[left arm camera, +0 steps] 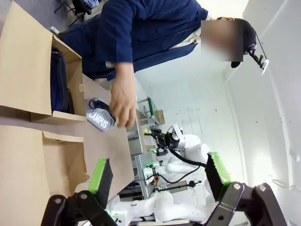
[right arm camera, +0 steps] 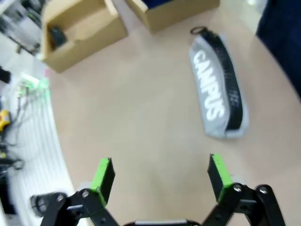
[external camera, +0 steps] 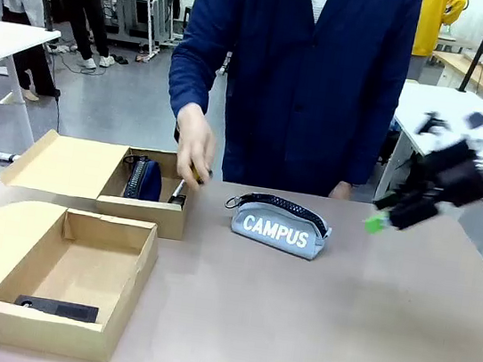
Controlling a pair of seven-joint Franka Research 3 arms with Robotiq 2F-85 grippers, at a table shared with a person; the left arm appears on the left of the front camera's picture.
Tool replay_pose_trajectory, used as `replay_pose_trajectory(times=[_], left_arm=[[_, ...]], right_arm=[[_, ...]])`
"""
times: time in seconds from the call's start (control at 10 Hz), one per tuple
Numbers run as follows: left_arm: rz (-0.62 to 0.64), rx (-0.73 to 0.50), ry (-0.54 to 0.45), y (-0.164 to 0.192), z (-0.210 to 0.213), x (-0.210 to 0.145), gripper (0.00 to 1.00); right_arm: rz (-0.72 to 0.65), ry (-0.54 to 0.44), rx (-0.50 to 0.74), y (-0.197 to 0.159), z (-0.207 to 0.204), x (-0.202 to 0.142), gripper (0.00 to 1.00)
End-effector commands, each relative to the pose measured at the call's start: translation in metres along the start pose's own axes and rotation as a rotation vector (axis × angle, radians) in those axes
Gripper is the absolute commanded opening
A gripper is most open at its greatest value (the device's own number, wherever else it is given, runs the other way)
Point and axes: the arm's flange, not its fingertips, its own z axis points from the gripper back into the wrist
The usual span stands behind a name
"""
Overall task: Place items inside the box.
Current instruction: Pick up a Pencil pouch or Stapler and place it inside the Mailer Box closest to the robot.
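Your right gripper hangs blurred above the right side of the table, and this angle doesn't settle how wide its jaws are. It is well to the right of the grey zip pencil pouch with white "CAMPUS" lettering. The pouch lies mid-table, outside both boxes, so it looks like the item left to move. The wide, shallow brown cardboard box sits near left with its flap lid folded out flat, which leaves the top clear for a drop. The black desk stapler lies on the box floor by the near wall. Behind it, the person's hand hovers at the right end of the smaller cardboard box, holding something too small to name.

In the left wrist view, your left gripper has its fingers spread wide with nothing between them. It sits high and back from the pouch and the hand.

In the right wrist view, the right gripper is fully spread and empty. The pouch lies ahead, offset to one side of the gap. You would probably need to centre over it and close across its narrow width. The stapler rests in the wide box.
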Motion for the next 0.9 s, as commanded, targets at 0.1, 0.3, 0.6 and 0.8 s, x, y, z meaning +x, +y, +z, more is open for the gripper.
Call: replay_pose_trajectory(times=[0.1, 0.3, 0.6, 0.8], left_arm=[[-0.013, -0.012, 0.000, -0.002, 0.000, -0.002, 1.00], [-0.013, -0.012, 0.000, -0.002, 0.000, -0.002, 1.00], [-0.013, -0.012, 0.000, -0.002, 0.000, -0.002, 1.00], [-0.013, -0.012, 0.000, -0.002, 0.000, -0.002, 1.00]], right_arm=[[0.098, 0.143, -0.080, -0.032, -0.081, 0.067, 1.00], [0.147, 0.221, -0.142, -0.048, -0.120, 0.089, 1.00], [0.170, 0.323, -0.186, -0.089, -0.166, 0.107, 1.00], [0.191, 0.371, -0.222, -0.105, -0.184, 0.108, 1.00]])
